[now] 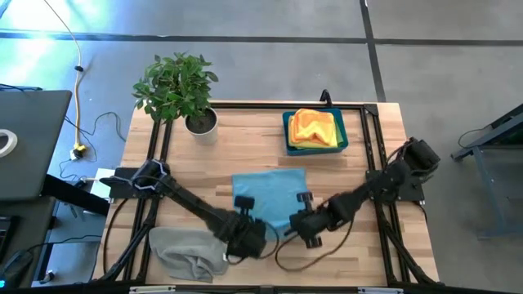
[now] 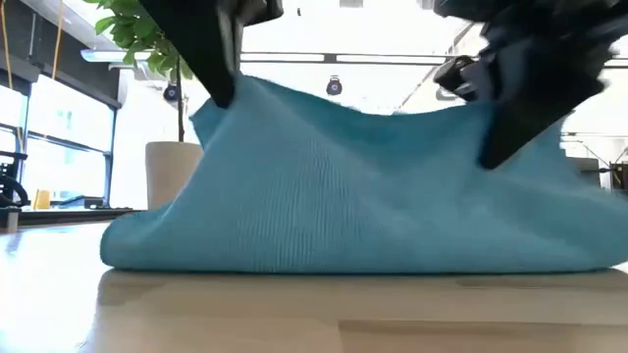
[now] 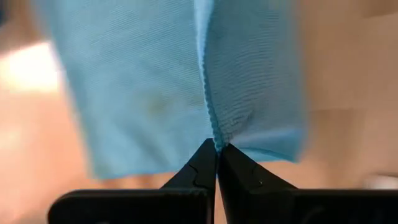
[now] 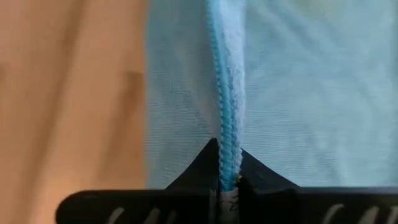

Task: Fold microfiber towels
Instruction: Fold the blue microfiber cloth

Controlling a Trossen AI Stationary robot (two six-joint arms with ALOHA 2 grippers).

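Light blue towel (image 2: 363,186) fills the low view, its near edge lifted off the wooden table (image 1: 384,139) at two corners while the rest drapes down onto the wood. Left gripper (image 3: 217,148) is pinched tight on one lifted corner, fingertips pressed together on the cloth's stitched hem; in the high view it sits at the near-centre of the table (image 1: 245,231). Right gripper (image 4: 227,163) is likewise clamped on the other near corner, blue hem running straight into its closed tips; from above it is just beside the left one (image 1: 306,224), both at the towel's near edge. Towel itself lies mid-table (image 1: 265,192), spread flat toward the far side. Blue bin (image 1: 288,135) stands at the far side, right of centre, holding a stack of cloths: an orange towel (image 1: 315,122) on top, a yellow towel (image 1: 309,141) showing under it; further layers cannot be told. Grey towel (image 1: 184,251) lies crumpled at the near left edge, well apart from the bin. Potted plant (image 1: 180,86) stands at the far left of the table.
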